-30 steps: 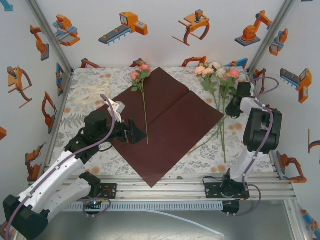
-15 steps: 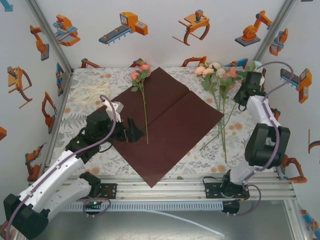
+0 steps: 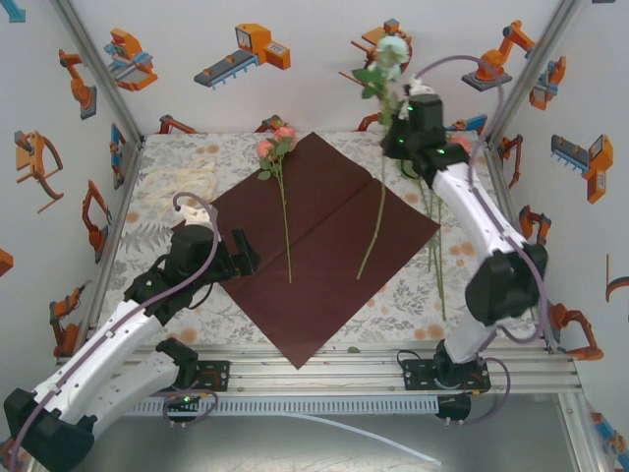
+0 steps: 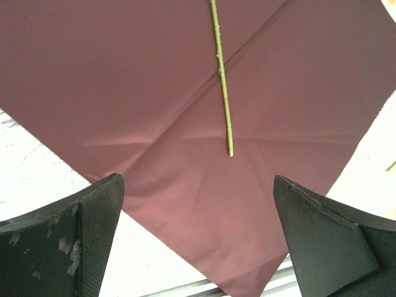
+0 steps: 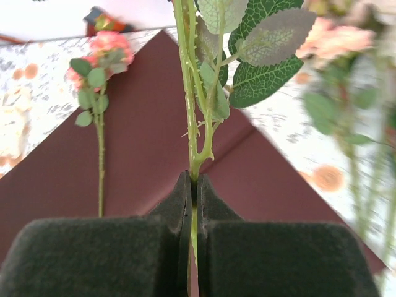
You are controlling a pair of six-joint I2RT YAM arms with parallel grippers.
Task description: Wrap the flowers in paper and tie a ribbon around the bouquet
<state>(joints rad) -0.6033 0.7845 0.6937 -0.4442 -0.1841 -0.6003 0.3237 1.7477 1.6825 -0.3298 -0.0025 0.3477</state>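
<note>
The left tool hovers well above the near-left part of the paper with its fingers spread wide and nothing between them. The dark red sheet lies flat as a diamond on the desk, its near corner reaching the front rail and open tablecloth showing on both sides of it. A pink rose rests on the sheet's left half, blooms at the far-left edge and its bare stem running toward the near side, ending just ahead of the left tool's fingers in that wrist view. A pale ribbon lies on the desk left of the paper, hard to make out against the print. Farther back, the right tool is raised above the paper's far-right edge, pressed together on the thorny stem of a white rose; the bloom stands up against the back wall and the stem hangs over the sheet's right half. The other flowers lie on the desk beside the paper's right edge, partly behind the right arm.
</note>
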